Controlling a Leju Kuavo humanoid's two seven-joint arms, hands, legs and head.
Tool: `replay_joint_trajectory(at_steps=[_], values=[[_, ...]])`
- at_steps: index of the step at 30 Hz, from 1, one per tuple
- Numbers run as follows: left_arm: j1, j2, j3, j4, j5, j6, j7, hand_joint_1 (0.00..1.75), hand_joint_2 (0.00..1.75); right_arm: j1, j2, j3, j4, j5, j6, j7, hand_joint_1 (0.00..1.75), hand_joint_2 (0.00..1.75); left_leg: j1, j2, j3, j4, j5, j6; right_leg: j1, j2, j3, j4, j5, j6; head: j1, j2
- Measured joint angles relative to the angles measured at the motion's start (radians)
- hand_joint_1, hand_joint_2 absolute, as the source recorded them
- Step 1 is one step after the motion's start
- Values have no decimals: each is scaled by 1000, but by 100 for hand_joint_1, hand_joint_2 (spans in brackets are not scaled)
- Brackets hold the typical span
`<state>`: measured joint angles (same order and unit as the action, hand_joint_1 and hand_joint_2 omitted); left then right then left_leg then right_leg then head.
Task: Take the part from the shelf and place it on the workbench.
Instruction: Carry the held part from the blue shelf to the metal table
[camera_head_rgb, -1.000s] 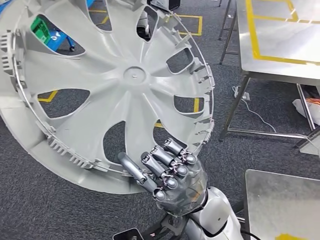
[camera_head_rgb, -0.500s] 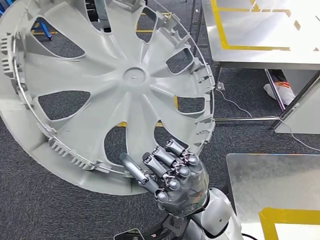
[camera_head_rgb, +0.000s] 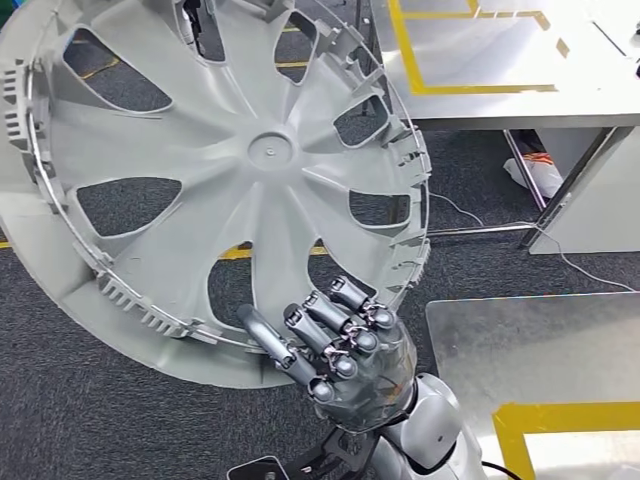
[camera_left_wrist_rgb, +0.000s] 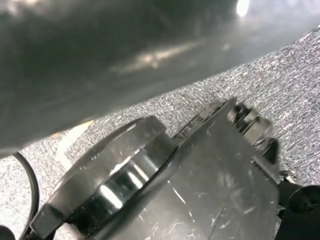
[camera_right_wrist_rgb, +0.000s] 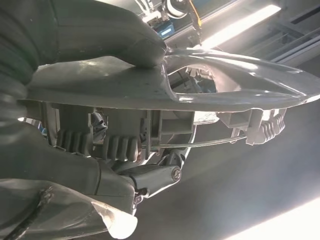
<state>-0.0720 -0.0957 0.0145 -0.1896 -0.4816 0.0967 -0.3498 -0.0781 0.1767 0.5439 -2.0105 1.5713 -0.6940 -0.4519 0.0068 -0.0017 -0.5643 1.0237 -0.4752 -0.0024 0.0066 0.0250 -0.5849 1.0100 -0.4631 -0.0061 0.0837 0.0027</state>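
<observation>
The right hand (camera_head_rgb: 343, 345) is holding the big, round, pale grey plastic wheel cover (camera_head_rgb: 226, 170) by its bottom rim. Its fingers (camera_head_rgb: 332, 315) are curling over the inside edge of the rim, and in the right wrist view the thumb (camera_right_wrist_rgb: 94, 60) is pressing on the other face, so the rim is squeezed between them. The cover is standing up on its edge in the air, tilting a little, with its ribbed inside facing the robot. It is off the shelf and is not on any bench yet.

I cannot tell whether the left hand is open or closed. The left wrist view is showing a dark, blurry shape close by and some grey carpet (camera_left_wrist_rgb: 286, 65).

Past the cover, a shiny silver metal bench (camera_head_rgb: 513, 60) with yellow tape lines is standing ahead and to the right. A second shiny metal bench (camera_head_rgb: 528, 350) with yellow tape is sitting low on the right, near the right arm.

The step in hand looks like carrying the cover over to a bench. To do it well, the robot should keep a firm squeeze on the rim, because the cover is wide and is being held at one edge, so it could swing or slip. It should lift the low edge over the bench before laying the cover flat.
</observation>
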Motion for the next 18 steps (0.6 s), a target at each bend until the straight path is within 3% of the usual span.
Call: replay_joint_trajectory(at_steps=[4,10,18], values=[[-1,0,0,0,-2,-1,0,0,0,0,0,0,0,0,0,-3,175,175,-4,-2,4,-22,0,-9,-1,1,-7,3,0,-3,0,0],[-2,0,0,0,-3,-2,0,0,0,0,0,0,0,0,0,-4,175,175,-6,-2,2,-21,3,-1,-4,1,-5,-6,6,7,0,0],[-2,1,0,0,-8,-3,2,0,0,1,0,0,0,0,0,-6,175,175,-7,-2,2,-21,3,0,-6,1,-5,-7,7,10,0,0]])
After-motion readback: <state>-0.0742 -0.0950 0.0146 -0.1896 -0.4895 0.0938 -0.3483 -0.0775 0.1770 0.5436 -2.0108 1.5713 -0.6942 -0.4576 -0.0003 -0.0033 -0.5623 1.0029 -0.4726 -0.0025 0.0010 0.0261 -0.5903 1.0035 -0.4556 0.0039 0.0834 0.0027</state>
